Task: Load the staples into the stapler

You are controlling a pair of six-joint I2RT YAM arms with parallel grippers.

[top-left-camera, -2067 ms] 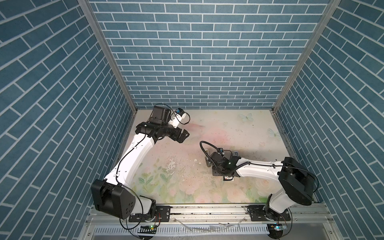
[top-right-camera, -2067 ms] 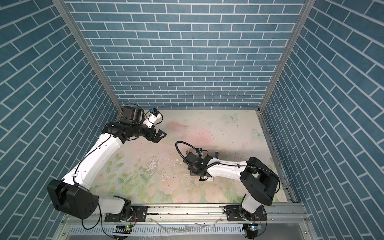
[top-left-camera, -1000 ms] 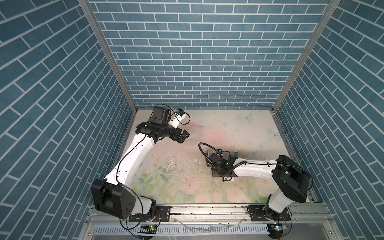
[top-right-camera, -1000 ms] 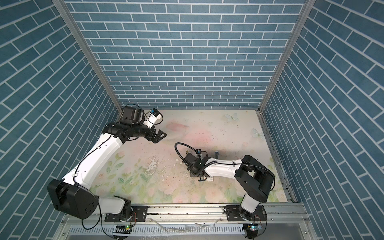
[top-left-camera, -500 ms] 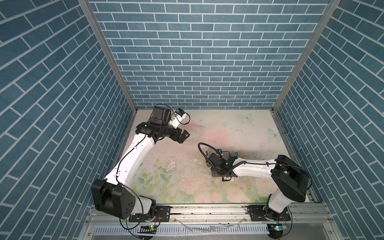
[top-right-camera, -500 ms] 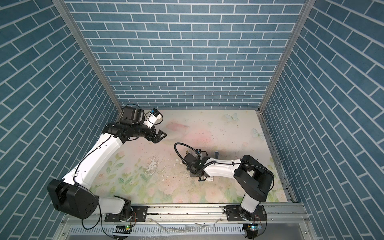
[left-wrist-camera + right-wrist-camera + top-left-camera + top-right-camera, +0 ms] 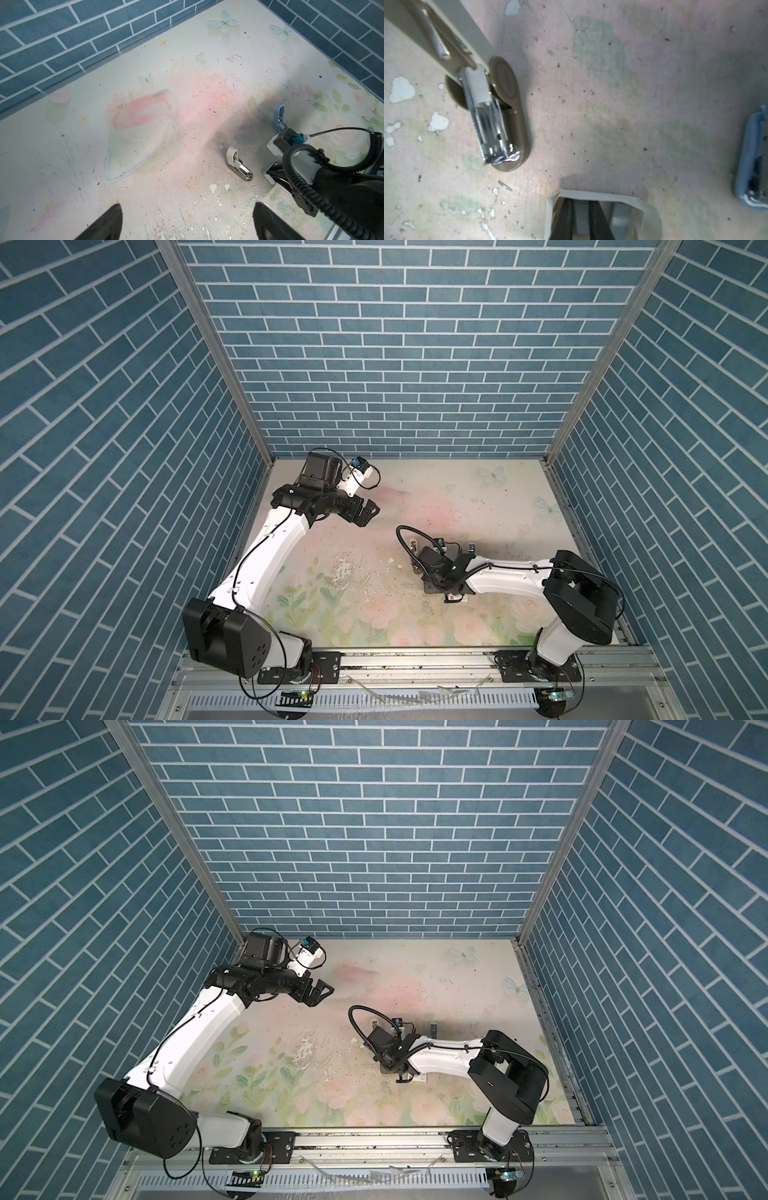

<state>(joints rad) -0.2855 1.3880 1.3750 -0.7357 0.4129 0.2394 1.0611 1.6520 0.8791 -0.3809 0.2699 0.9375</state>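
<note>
A beige stapler (image 7: 500, 108) lies open on the table with its metal magazine bare; it also shows in both top views (image 7: 412, 547) (image 7: 375, 1025) and in the left wrist view (image 7: 239, 166). A small cream cardboard tray (image 7: 598, 195) sits just beside it. My right gripper (image 7: 580, 203) reaches down into the tray, its black fingers (image 7: 566, 214) shut on a grey strip of staples (image 7: 581, 218). Another grey strip (image 7: 620, 218) lies in the tray. My left gripper (image 7: 187, 224) hangs open and empty over the far left of the table (image 7: 365, 512).
A blue stapler (image 7: 753, 166) lies open to the right of the tray, also seen in a top view (image 7: 471, 548). Loose single staples (image 7: 504, 186) lie on the worn floral table top. Blue brick walls close in three sides.
The right gripper's fingers have drawn closer together inside the tray, and the right arm has edged slightly left. The left arm has not moved.
</note>
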